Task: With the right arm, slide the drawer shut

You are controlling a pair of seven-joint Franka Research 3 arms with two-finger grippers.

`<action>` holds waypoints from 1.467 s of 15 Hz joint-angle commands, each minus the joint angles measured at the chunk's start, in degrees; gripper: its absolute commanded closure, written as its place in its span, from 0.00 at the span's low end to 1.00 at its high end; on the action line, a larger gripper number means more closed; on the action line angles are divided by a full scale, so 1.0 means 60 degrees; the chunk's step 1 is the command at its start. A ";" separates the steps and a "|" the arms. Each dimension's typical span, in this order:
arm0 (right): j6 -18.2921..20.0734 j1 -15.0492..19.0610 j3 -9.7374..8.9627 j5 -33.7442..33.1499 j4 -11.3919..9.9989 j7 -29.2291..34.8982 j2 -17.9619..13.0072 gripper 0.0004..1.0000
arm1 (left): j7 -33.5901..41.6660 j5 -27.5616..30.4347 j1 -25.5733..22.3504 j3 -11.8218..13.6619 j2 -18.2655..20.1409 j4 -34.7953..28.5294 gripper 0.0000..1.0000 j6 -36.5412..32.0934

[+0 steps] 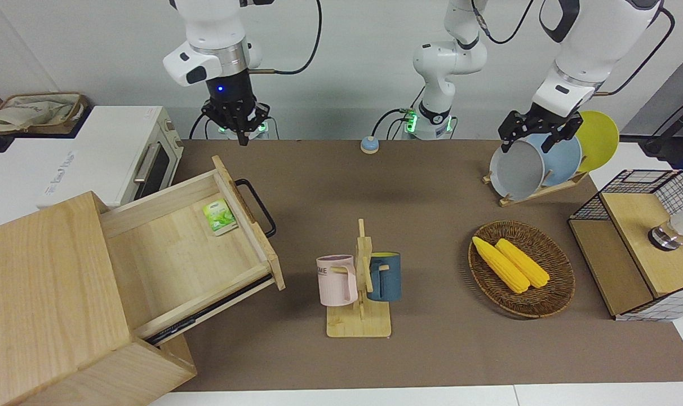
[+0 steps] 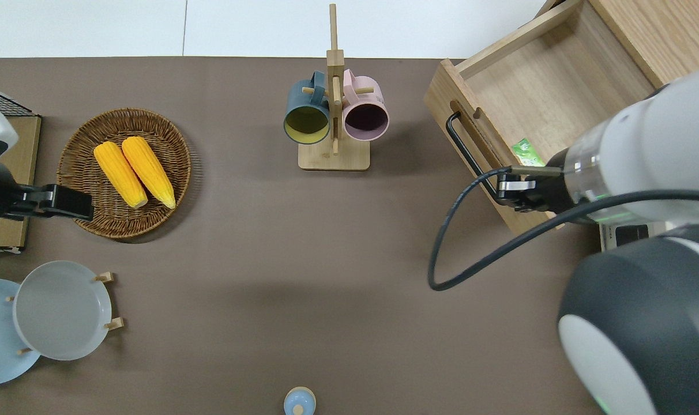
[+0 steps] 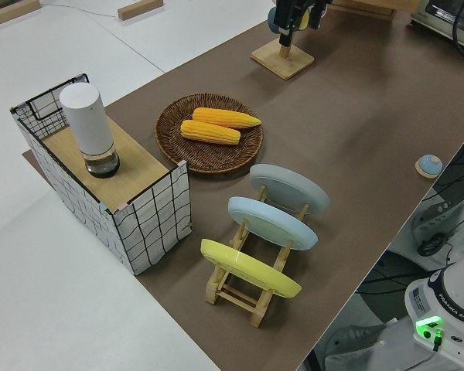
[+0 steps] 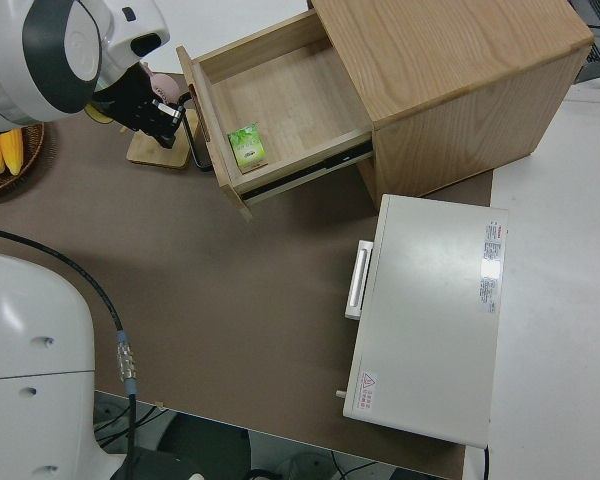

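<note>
Pulled far out of a big plain light-wood box (image 1: 43,293) at the right arm's end of the table: a wide, shallow drawer (image 1: 178,254), its front panel turned toward the middle of the table and carrying a black loop handle (image 1: 257,208). Inside, against the front panel, a small green packet (image 1: 219,216). Just beside the box, nearer to the robots, a white toaster oven (image 1: 110,158).

Up in the air, pointing down, the right gripper (image 1: 243,135), with a blue light glowing on the wrist. Seen from overhead, over the corner of the drawer's front where the handle ends, on the side nearer to the robots. Not touching the drawer. Open or closed: cannot tell. Nothing visibly held.

Left arm parked; the left gripper (image 1: 536,132) open.

Near the middle of the table, a wooden mug rack (image 1: 359,316) with a pink mug (image 1: 336,279) and a blue mug (image 1: 385,276). Toward the left arm's end, a wicker basket (image 1: 555,293) holding two corn cobs (image 1: 510,264).
</note>
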State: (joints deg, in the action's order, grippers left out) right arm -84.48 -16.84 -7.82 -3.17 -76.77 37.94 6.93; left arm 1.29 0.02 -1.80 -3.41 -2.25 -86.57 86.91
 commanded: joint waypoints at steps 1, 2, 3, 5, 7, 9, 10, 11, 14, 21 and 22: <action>0.0150 -0.0780 0.0028 -0.0395 0.0110 0.1511 0.0323 1.00 | 0.0092 -0.0164 -0.0037 -0.0061 -0.0109 0.0248 0.01 -0.0188; 0.0121 -0.0912 0.0014 -0.0424 0.0110 0.1833 0.0382 1.00 | 0.0092 -0.0164 -0.0037 -0.0061 -0.0109 0.0248 0.01 -0.0188; 0.0106 -0.0986 0.0028 -0.0454 0.0110 0.2040 0.0426 1.00 | 0.0092 -0.0164 -0.0037 -0.0061 -0.0109 0.0234 0.01 -0.0188; 0.0033 -0.1002 0.0058 -0.0439 0.0095 0.2464 0.0500 1.00 | 0.0092 -0.0164 -0.0037 -0.0061 -0.0109 0.0234 0.01 -0.0188; 0.0033 -0.0914 0.0101 -0.0425 0.0081 0.2904 0.0660 1.00 | 0.0092 -0.0164 -0.0037 -0.0061 -0.0109 0.0248 0.01 -0.0188; -0.0011 -0.0841 0.0160 -0.0366 0.0081 0.3474 0.0865 1.00 | 0.0092 -0.0164 -0.0037 -0.0061 -0.0109 0.0248 0.01 -0.0188; -0.0098 -0.0811 0.0204 -0.0308 0.0066 0.3840 0.0953 1.00 | 0.0092 -0.0164 -0.0037 -0.0061 -0.0109 0.0234 0.01 -0.0188; -0.0172 -0.0797 0.0219 -0.0249 0.0066 0.4061 0.0998 1.00 | 0.0092 -0.0164 -0.0037 -0.0061 -0.0109 0.0248 0.01 -0.0188; -0.0523 -0.0548 0.0248 0.0539 0.0037 0.4909 0.1144 1.00 | 0.0092 -0.0164 -0.0037 -0.0061 -0.0109 0.0248 0.01 -0.0188; -0.1826 -0.0474 0.0248 0.0704 -0.0782 0.5790 0.1423 1.00 | 0.0092 -0.0164 -0.0037 -0.0061 -0.0109 0.0234 0.01 -0.0188; -0.1929 -0.0503 0.0248 0.0689 -0.0856 0.5937 0.1481 1.00 | 0.0092 -0.0164 -0.0037 -0.0061 -0.0109 0.0248 0.01 -0.0188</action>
State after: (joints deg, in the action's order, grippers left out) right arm -92.43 -20.39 -5.76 -0.40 -78.89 70.13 15.63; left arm 1.29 0.02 -1.80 -3.41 -2.25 -86.57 86.91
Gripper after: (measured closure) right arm 0.991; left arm 0.004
